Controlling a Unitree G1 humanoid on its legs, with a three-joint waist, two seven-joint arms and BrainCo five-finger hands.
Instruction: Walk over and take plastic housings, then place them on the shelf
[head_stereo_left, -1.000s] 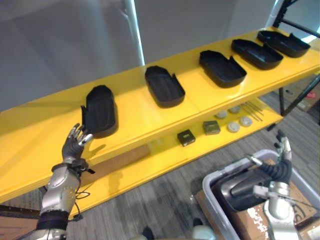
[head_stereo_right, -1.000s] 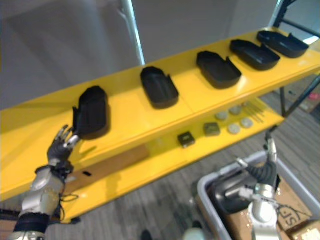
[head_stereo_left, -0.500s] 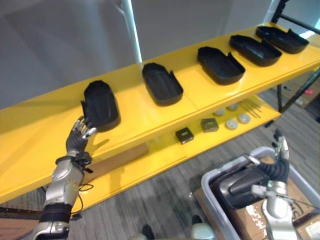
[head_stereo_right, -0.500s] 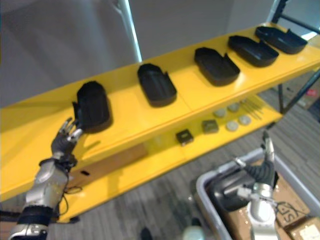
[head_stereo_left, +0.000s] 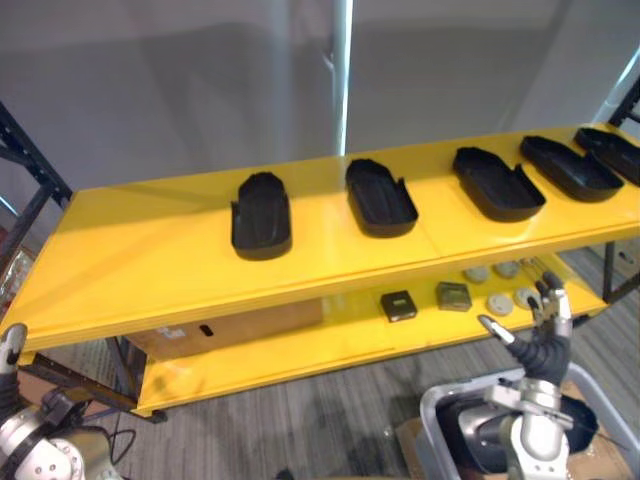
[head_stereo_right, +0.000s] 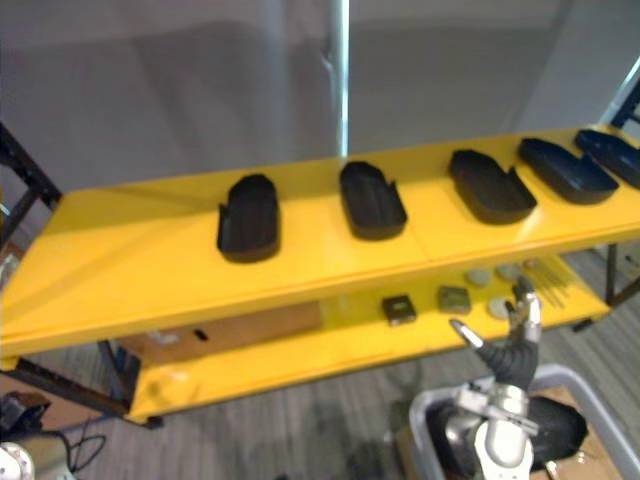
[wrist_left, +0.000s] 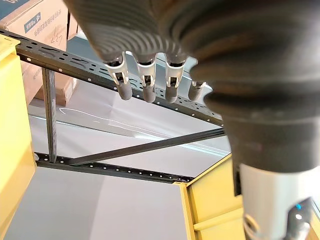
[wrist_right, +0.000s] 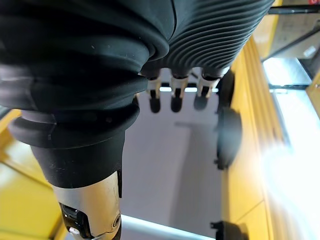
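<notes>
Several black plastic housings lie in a row on the yellow top shelf (head_stereo_left: 150, 270). The leftmost housing (head_stereo_left: 261, 213) lies alone, and others (head_stereo_left: 380, 196) (head_stereo_left: 498, 183) follow to the right. My left hand (head_stereo_left: 10, 345) shows at the lower left, near the shelf's left end; its fingers (wrist_left: 145, 85) are straight and hold nothing. My right hand (head_stereo_left: 540, 340) stands open, fingers up, over a grey bin (head_stereo_left: 432, 420) with a dark housing (head_stereo_left: 480, 445) inside. Its fingers (wrist_right: 172, 97) are empty.
The lower yellow shelf (head_stereo_left: 300, 350) carries two small dark boxes (head_stereo_left: 398, 305) and some round discs (head_stereo_left: 505, 285). A cardboard box (head_stereo_left: 235, 325) sits behind it. A black rack upright (head_stereo_left: 30, 190) stands at the left end.
My left hand has drawn back from the leftmost housing and risen. The camera has shifted, so the shelf shows more level. The right hand stays over the bin.
</notes>
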